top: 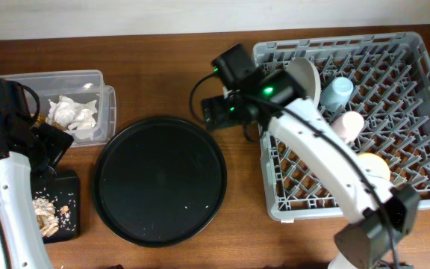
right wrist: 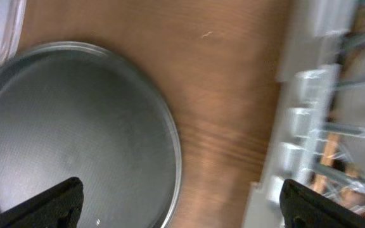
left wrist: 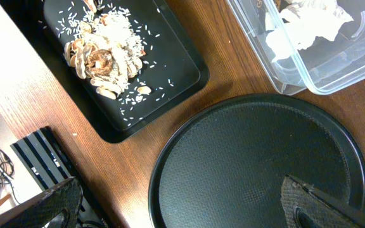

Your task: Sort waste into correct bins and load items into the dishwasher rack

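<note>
2 claws, both spread wide & empty. Tissues (top: 73,113) lie in clear box (top: 51,75), crumbs (top: 47,213) in shallow black tray (top: 72,187). Plate (top: 304,75), blue cup (top: 339,91), pink cup (top: 348,125) & bowl (top: 373,168) sit in rack (top: 290,211). Chopsticks: can't see. Only pale specks show on round tray (top: 159,172), btwn the arms. Left claw (left wrist: 179,190) hangs at its left, beside the crumbs, so prob. better placed. Right claw (right wrist: 181,190) hangs over bare surface (right wrist: 233,95) by rack.

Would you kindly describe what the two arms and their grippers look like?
The left arm and right arm have white links with black joint housings. The right wrist shows green lights and a black cable loop. The left gripper and right gripper have dark fingers.
</note>
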